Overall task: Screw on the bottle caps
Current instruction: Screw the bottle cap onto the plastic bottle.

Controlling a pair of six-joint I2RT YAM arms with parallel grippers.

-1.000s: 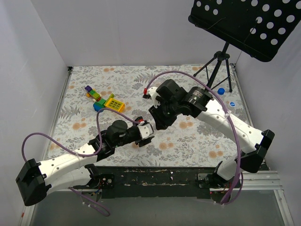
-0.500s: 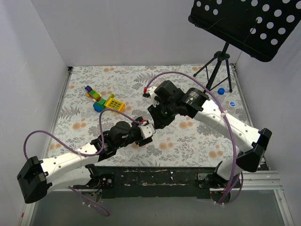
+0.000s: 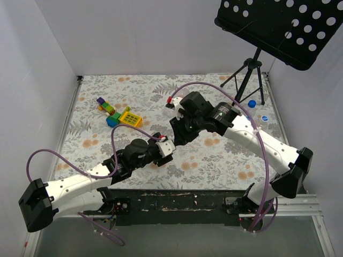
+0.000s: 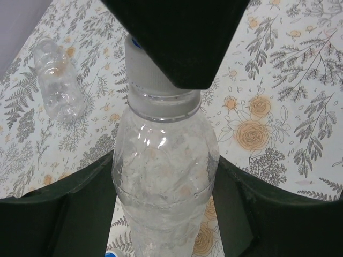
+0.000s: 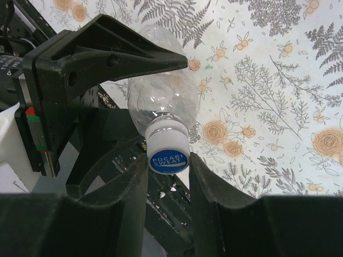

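1. Gripping a clear bottle around its body, the left gripper has one finger pressed to each side of it, above the middle of the table.
2. The bottle points its neck toward the right arm, at about 1 o'clock from the left gripper in the top view.
3. The right gripper is clamped on the cap, a finger touching each side. The cap sits on the bottle's neck; its sides are white and its blue top reads POCARI SWEAT.
4. How far the cap is threaded on cannot be told.
5. A second bottle, clear and without a visible label, lies on its side on the floral cloth, at 10 o'clock in the left wrist view, well apart from the held one.
6. A blue cap and a white-topped cap lie loose near the table's 2 o'clock corner, just beside the tripod legs.
7. Toy blocks sit at 10 o'clock on the table, apart from both arms.
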